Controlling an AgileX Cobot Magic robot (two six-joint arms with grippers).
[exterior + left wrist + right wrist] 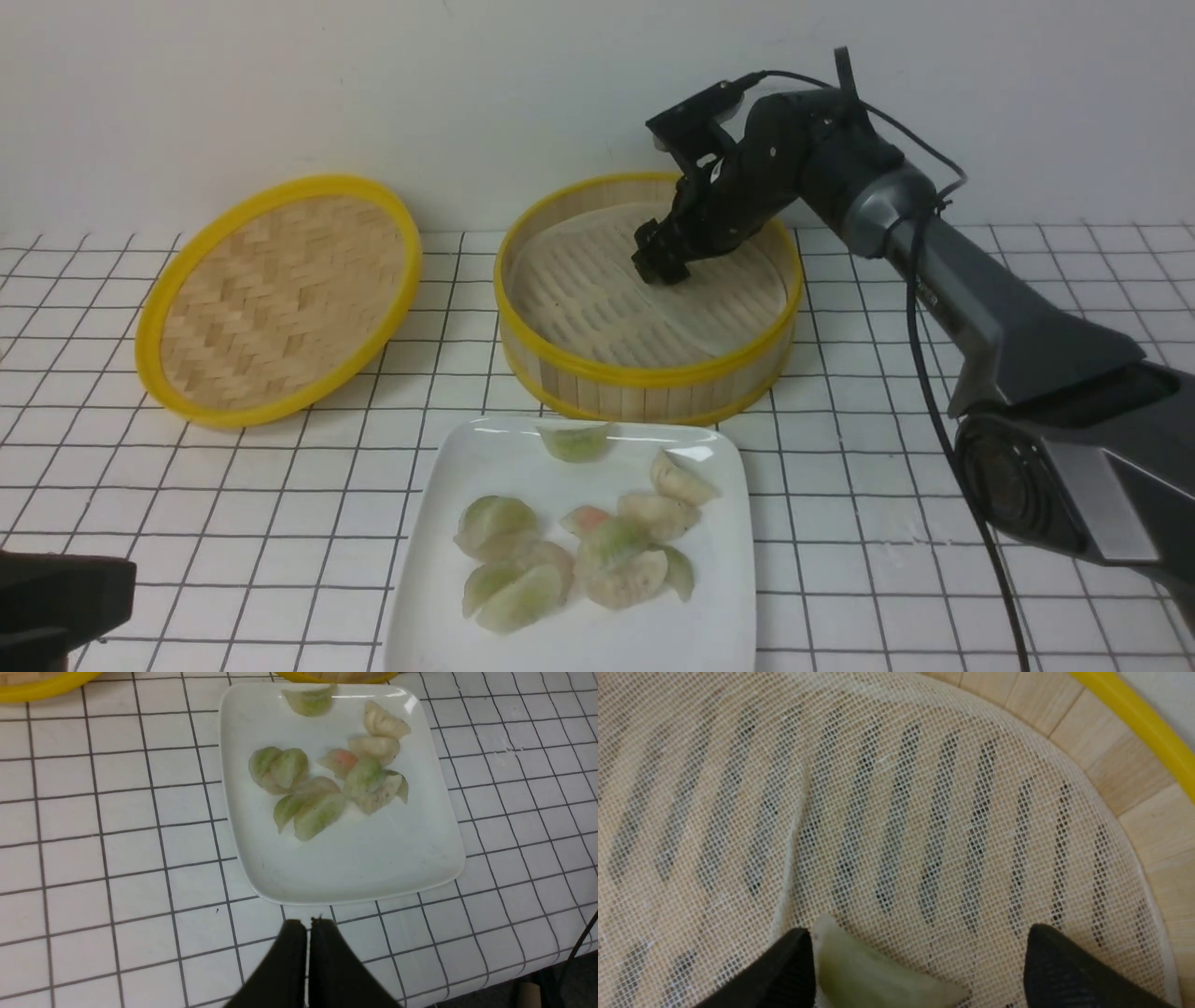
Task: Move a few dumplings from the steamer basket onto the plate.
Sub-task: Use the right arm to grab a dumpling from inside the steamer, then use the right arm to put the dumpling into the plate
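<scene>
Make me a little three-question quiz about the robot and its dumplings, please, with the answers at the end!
1. Is the plate round or square?
2. True or false: the lid lies flat inside the basket.
3. Fill in the blank: around the dumpling in the basket, the right gripper's jaws stand ____.

Key: 1. square; 2. false; 3. open
</scene>
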